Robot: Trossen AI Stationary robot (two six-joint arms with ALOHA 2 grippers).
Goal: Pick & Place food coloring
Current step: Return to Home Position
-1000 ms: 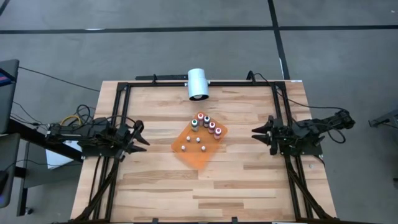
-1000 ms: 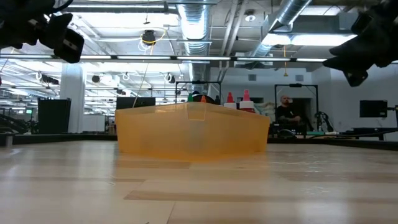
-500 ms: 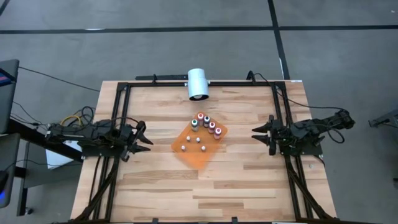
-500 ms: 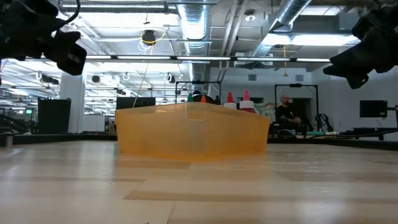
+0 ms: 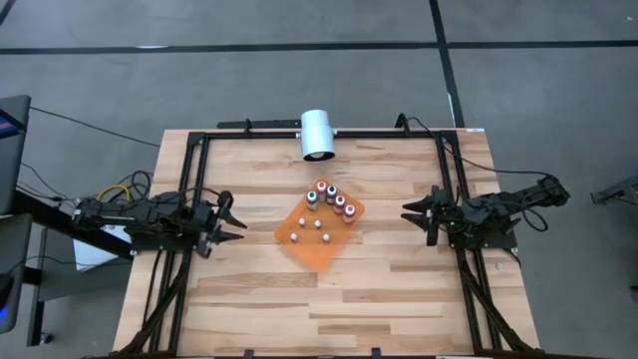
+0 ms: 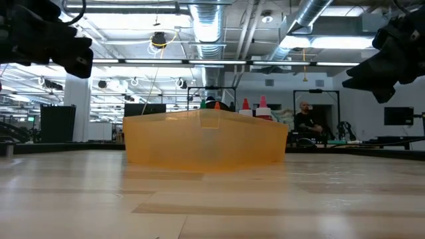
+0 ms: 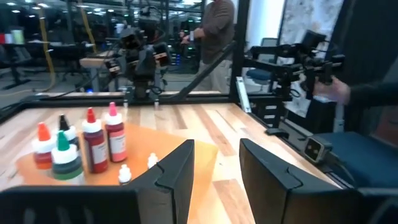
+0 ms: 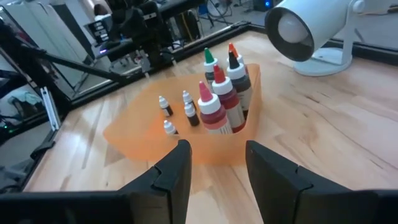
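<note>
- High view: colour-capped pale food coloring bottles (image 5: 330,199) stand inside translucent orange bin (image 5: 317,251).
- Left pincer (image 5: 231,215), nine o'clock: parted, empty.
- Right pincer (image 5: 417,214), three o'clock: parted, empty.

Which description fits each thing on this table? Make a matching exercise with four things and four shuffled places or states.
1. food coloring bottles
2. orange bin
3. white cylinder
4. left gripper

A. by the far edge of the table
B. open, holding nothing
C. upright inside the bin
D. middle of the table

Pairs: 1-C, 2-D, 3-A, 4-B.
</note>
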